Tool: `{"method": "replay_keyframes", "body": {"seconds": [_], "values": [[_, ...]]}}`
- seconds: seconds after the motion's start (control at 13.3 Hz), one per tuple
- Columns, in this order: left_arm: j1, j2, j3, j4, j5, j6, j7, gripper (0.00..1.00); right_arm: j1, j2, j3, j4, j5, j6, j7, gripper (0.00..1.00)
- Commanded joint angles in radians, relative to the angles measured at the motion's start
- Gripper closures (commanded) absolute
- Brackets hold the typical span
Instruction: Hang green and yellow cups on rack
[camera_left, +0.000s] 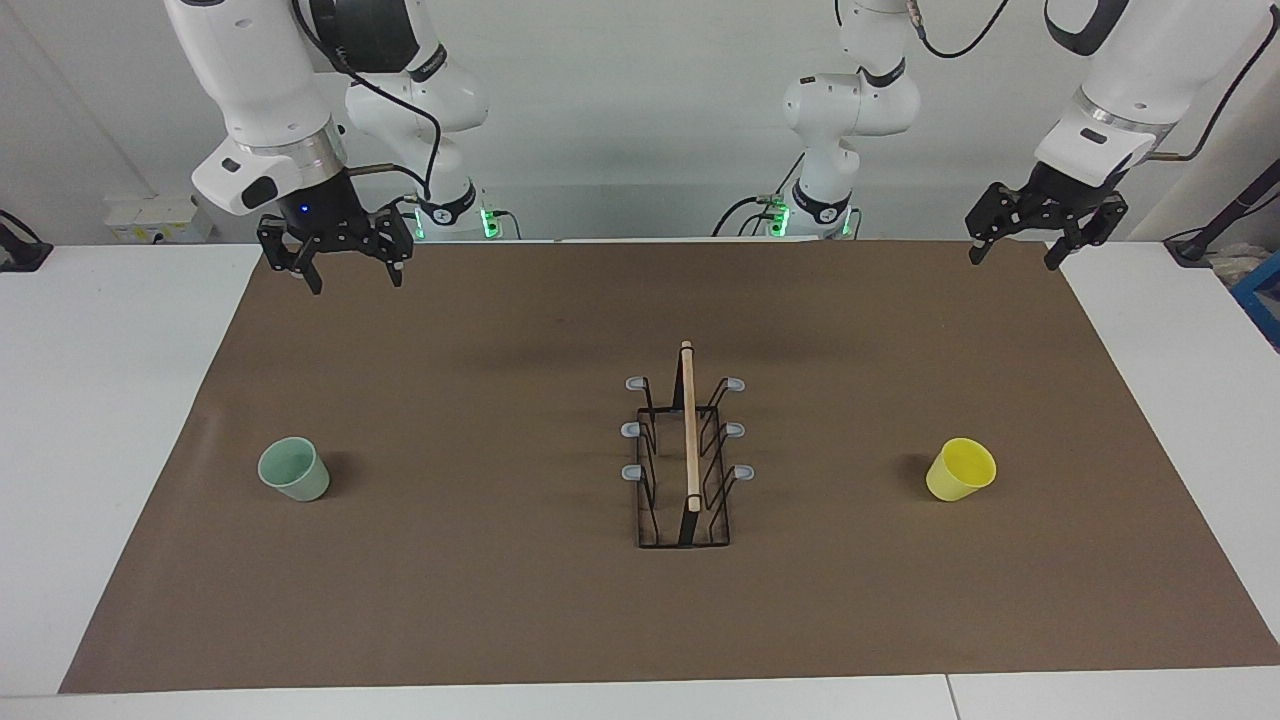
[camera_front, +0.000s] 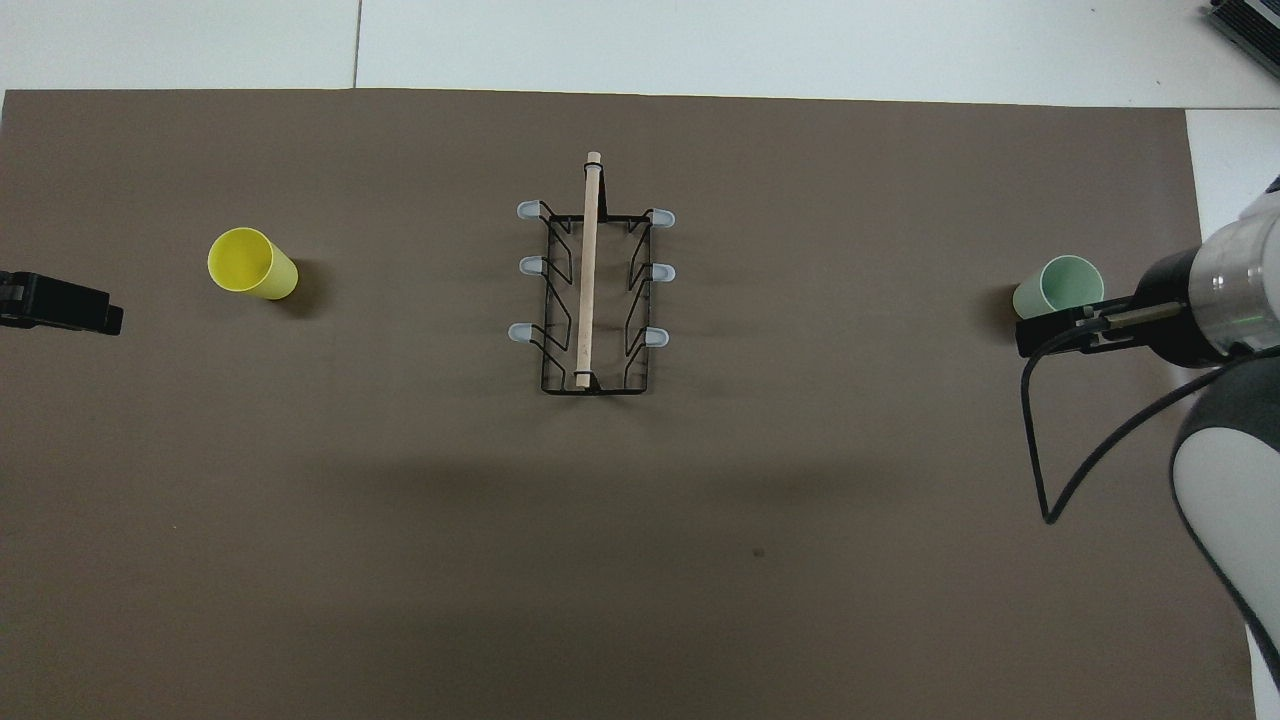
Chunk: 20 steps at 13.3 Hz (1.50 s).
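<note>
The black wire rack (camera_left: 686, 500) (camera_front: 592, 385) with its wooden rod and grey-tipped prongs stands mid-mat, nothing hanging on it. The pale green cup (camera_left: 293, 469) (camera_front: 1058, 283) stands upright toward the right arm's end of the table. The yellow cup (camera_left: 961, 470) (camera_front: 250, 263) stands upright toward the left arm's end. My right gripper (camera_left: 357, 285) hangs open and empty, raised over the mat's corner by the robots at the green cup's end. My left gripper (camera_left: 1012, 262) hangs open and empty over the mat's other corner by the robots, at the yellow cup's end.
A brown mat (camera_left: 500, 600) covers most of the white table (camera_left: 100, 450). In the overhead view the right arm's hand (camera_front: 1180, 320) and cable overlap the edge of the green cup. The left gripper's body (camera_front: 60, 305) shows at that view's edge beside the yellow cup.
</note>
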<state>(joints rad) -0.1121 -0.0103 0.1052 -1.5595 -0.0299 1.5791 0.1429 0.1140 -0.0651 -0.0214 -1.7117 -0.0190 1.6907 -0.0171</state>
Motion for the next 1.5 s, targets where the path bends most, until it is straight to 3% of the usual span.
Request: {"method": "replay_keyframes", "body": {"seconds": [0.0,0.38,0.6,0.75,0.9,1.12,1.43], "values": [[0.025,0.139,0.011,0.135,-0.027,0.001,-0.008,0.00,-0.002,-0.007,0.000,-0.049,-0.002,0.047,-0.009,0.00],[0.046,0.412,0.056,0.387,-0.062,0.012,-0.075,0.00,-0.001,0.022,0.000,-0.132,-0.006,0.165,-0.021,0.00],[0.049,0.486,0.064,0.420,-0.103,0.048,-0.240,0.00,0.012,0.051,0.000,-0.181,-0.024,0.259,-0.082,0.00],[0.090,0.547,0.064,0.424,-0.207,0.082,-0.389,0.00,0.010,0.102,0.000,-0.167,-0.070,0.300,-0.170,0.00],[0.117,0.614,0.061,0.473,-0.248,0.098,-0.480,0.00,0.018,0.117,0.000,-0.145,-0.108,0.281,-0.245,0.00],[0.131,0.722,0.059,0.524,-0.252,0.154,-0.593,0.00,0.003,0.128,0.000,-0.109,-0.144,0.216,-0.519,0.00],[0.175,0.754,0.059,0.513,-0.382,0.197,-0.793,0.00,-0.014,0.122,0.000,-0.115,-0.280,0.164,-0.616,0.00]]}}
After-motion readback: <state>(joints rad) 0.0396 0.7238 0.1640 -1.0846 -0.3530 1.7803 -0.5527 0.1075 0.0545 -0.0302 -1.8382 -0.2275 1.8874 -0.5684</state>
